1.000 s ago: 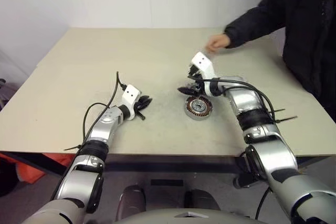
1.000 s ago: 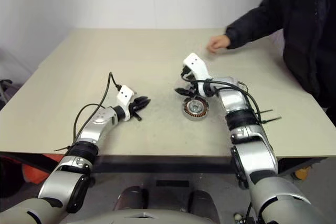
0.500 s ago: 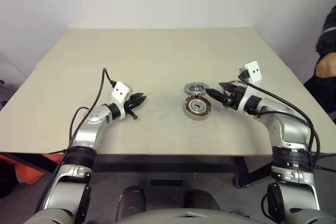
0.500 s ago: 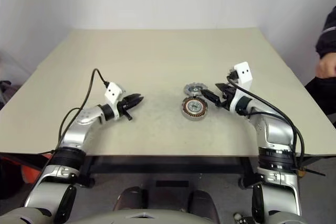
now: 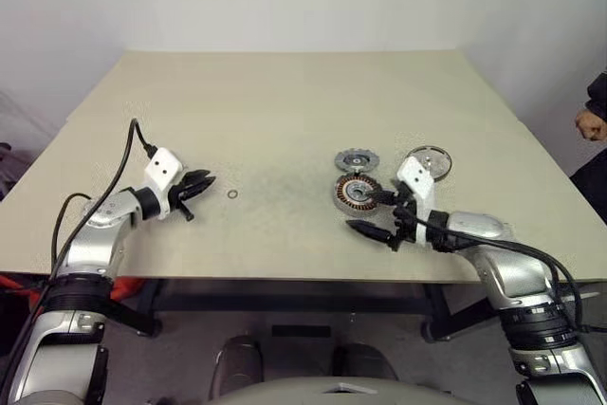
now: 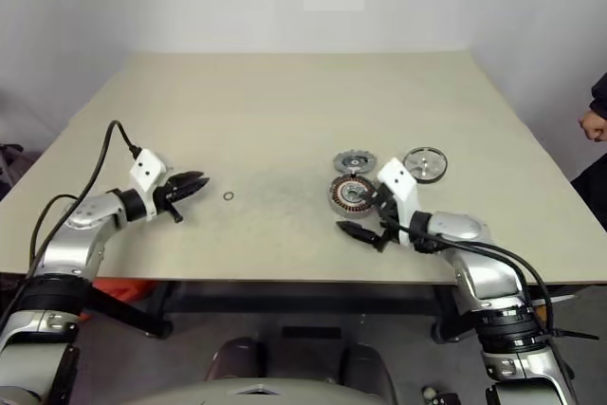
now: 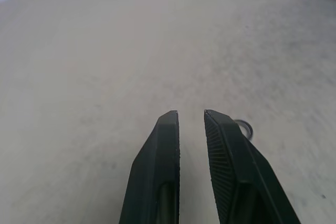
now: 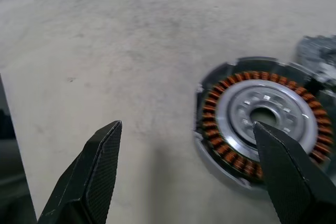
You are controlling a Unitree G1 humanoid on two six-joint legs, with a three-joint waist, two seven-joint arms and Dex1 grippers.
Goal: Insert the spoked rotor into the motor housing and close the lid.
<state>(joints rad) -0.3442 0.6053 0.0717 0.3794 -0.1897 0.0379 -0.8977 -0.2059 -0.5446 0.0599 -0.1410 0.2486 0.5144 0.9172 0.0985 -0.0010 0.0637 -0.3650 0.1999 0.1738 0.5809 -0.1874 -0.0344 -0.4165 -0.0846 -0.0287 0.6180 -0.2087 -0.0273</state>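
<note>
on the bench (image 5: pixel 285 92), a little right of centre, the motor housing (image 5: pixel 358 192) is lying flat with its copper coils up and its hollow centre showing. the lid (image 5: pixel 355 160) is sitting just behind it, almost touching, and the spoked rotor (image 5: pixel 428 162) is lying further to the right, near the lid but apart from it. none of the three is being held.

the main risk i am seeing is at the right hand (image 6: pixel 368 217): it is hanging low just beside the housing's near edge with its fingers spread wide, empty, and one fingertip (image 8: pixel 283 174) is crossing in front of the coils in the right wrist view. a careless sweep toward the rotor could be nudging the housing or knocking the lid off its spot, and the thin, flat rotor is probably going to be awkward to pinch off the surface.

the right arm is reaching in from the near right, pointing left and slightly downward. the left hand (image 5: pixel 197 186) is moving above the bench well away on the left, fingers nearly together with a narrow gap, holding nothing, aimed toward a small washer (image 5: pixel 232 195) lying near it, which a stray move could be scattering.
</note>
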